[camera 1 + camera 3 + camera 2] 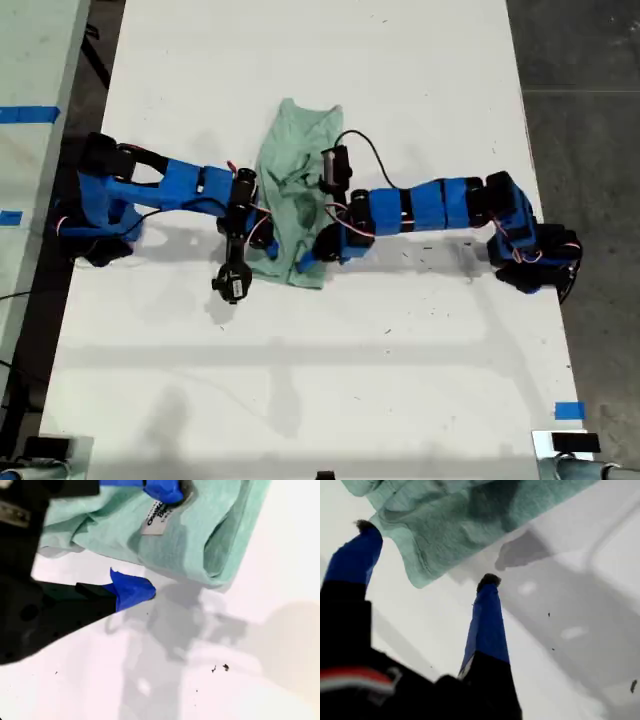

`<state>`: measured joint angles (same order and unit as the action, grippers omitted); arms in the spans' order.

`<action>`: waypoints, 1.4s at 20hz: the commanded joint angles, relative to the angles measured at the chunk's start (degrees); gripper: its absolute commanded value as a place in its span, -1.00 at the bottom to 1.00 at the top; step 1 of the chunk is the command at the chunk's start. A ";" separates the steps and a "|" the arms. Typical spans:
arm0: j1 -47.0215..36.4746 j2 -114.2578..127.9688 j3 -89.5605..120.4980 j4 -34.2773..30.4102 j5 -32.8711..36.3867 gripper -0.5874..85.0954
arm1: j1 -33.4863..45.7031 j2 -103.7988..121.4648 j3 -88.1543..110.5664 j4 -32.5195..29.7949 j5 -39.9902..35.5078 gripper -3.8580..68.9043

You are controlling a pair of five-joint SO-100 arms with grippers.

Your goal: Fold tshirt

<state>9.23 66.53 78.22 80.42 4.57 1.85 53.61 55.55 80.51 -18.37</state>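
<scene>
Both arms crowd the crumpled tshirt (296, 195) on the desk (400, 350); my first gripper (427, 555) and my second gripper (150, 540) gape open at its hem, ready to pinch.

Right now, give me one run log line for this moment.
tshirt: bunched on table | my first tool: open at hem | my second tool: open at label edge

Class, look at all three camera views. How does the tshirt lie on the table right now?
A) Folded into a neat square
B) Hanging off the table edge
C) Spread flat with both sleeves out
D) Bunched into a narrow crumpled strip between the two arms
D: in the exterior view the tshirt is a wrinkled, narrow heap on the white table, lying between the two blue arms.
</scene>
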 commanded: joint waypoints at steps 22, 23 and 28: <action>13.10 -5.89 -35.95 2.72 5.98 -0.99 | -12.74 22.68 -0.18 5.89 -2.02 -0.94; 13.71 -5.01 -35.95 1.76 6.15 -0.99 | -13.36 22.85 -0.35 5.89 -1.49 -0.94; 10.20 -0.97 -34.72 3.87 7.03 -0.99 | -8.35 25.05 2.29 6.15 -2.02 -0.94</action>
<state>21.88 59.85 45.79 82.97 10.81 -9.40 71.10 59.15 86.04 -19.69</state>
